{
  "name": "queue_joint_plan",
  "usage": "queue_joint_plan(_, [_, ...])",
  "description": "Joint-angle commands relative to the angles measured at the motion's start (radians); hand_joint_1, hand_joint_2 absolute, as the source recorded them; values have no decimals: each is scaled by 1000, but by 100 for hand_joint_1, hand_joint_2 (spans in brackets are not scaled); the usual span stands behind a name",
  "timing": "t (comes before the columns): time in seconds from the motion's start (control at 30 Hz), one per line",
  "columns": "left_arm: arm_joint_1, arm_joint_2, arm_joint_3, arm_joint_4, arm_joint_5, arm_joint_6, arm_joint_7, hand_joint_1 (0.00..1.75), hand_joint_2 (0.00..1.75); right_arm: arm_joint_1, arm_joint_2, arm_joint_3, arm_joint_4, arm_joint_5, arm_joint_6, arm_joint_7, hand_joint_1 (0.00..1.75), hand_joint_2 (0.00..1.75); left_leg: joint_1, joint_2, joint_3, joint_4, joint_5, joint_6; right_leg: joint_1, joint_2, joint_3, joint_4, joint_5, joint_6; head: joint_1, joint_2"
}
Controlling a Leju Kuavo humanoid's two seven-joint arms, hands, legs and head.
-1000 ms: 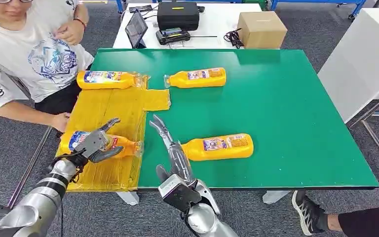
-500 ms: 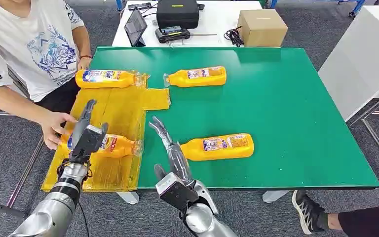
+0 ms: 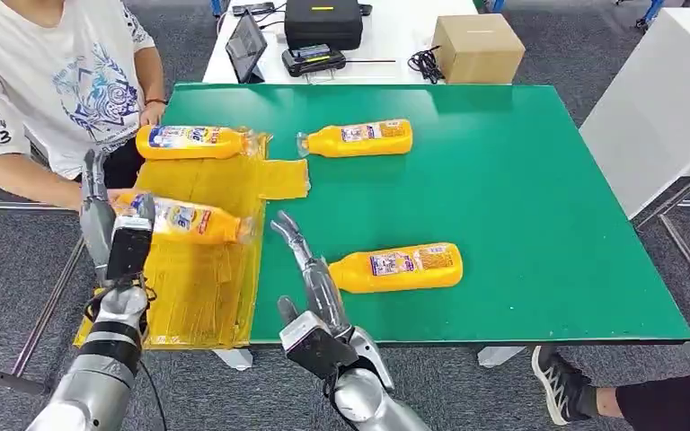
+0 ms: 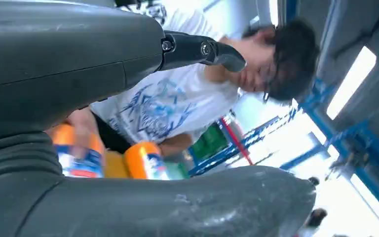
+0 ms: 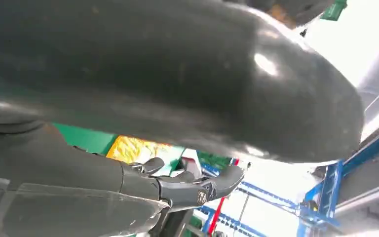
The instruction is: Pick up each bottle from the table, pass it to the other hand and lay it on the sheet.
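Note:
Four orange bottles lie on their sides. One bottle (image 3: pixel 191 142) rests at the far end of the yellow sheet (image 3: pixel 198 283), and another (image 3: pixel 182 220) lies across the sheet's middle. A third bottle (image 3: pixel 357 139) and a fourth (image 3: pixel 397 267) lie on the green table (image 3: pixel 521 189). My left hand (image 3: pixel 113 235) is raised beside the middle bottle's base, fingers pointing up and apart, holding nothing. In the left wrist view the hand (image 4: pixel 128 74) is spread, with two bottles (image 4: pixel 145 160) beyond it. My right hand (image 3: pixel 311 268) stretches flat next to the fourth bottle's cap, empty.
A person (image 3: pixel 54 81) sits at the table's far left corner, one forearm (image 3: pixel 36 182) reaching toward the sheet behind my left hand. A white table behind holds a tablet (image 3: pixel 248 40), a black case (image 3: pixel 323 25) and a cardboard box (image 3: pixel 478 49). A white cabinet (image 3: pixel 665 108) stands right.
My left hand moved away from the bottle on the sheet and rose with fingers up. The person's hand reached in, and that bottle now lies farther along the sheet. My right hand stayed put.

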Motion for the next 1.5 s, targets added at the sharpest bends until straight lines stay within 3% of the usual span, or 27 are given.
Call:
queue_joint_plan(0.03, [22,-27,81,-38,283,-134,-18,0,0,-17,-133,-48,-82,173,-61,172,0,0,1,0,2,-1,-1,-1,1,-1,2,-1,-1,-1,0,0])
queue_joint_plan(0.07, [41,-26,102,-42,305,-149,-18,0,0,-25,-164,-70,-96,209,-61,196,0,175,1,0,5,-2,-1,-1,1,0,5,-2,-1,-1,0,0])
queue_joint_plan(0.1, [59,-28,122,-32,327,-174,-18,0,0,-34,-194,-97,-97,266,-68,243,0,175,0,1,4,-2,-1,0,0,0,4,-3,0,-1,0,0])
queue_joint_plan(0.13, [88,-27,128,-56,335,-198,-18,0,175,-49,-228,-121,-95,301,-54,274,0,175,1,1,5,-2,-1,-1,1,0,6,-3,-1,-1,0,0])
queue_joint_plan(0.33, [248,-43,103,-163,245,-230,-18,0,175,-175,-387,-254,-12,416,109,418,0,175,-2,2,3,-1,-1,1,-2,1,3,-2,0,0,0,0])
queue_joint_plan(0.6, [268,-82,44,-66,142,-270,-18,0,175,-292,-428,-268,154,443,210,476,0,175,-3,2,5,0,-2,0,-3,1,5,-1,-1,-1,-1,0])
queue_joint_plan(0.93, [258,-86,37,-49,131,-281,-18,0,175,-309,-418,-262,216,445,219,478,0,175,-2,2,6,0,-4,-1,-1,1,6,-1,-2,-1,-1,0])
queue_joint_plan(1.17, [218,-73,14,3,121,-278,-18,0,175,-399,-433,-191,380,319,426,416,0,175,-2,2,3,0,-2,0,-2,1,4,-1,0,0,-1,0])
queue_joint_plan(1.33, [171,-65,-48,70,133,-281,-18,0,175,-543,-493,-59,460,109,692,313,0,175,-4,1,0,1,-1,0,-3,1,1,0,1,0,-1,0])
queue_joint_plan(1.4, [156,-65,-73,98,141,-280,-18,0,175,-597,-520,-4,440,22,780,314,0,175,-3,2,1,3,-1,0,-3,1,1,2,0,0,-1,0])
queue_joint_plan(1.5, [146,-68,-85,114,163,-278,-18,0,175,-642,-549,62,402,-67,804,357,0,175,-5,2,-1,3,0,2,-4,1,-1,2,1,2,-1,0])
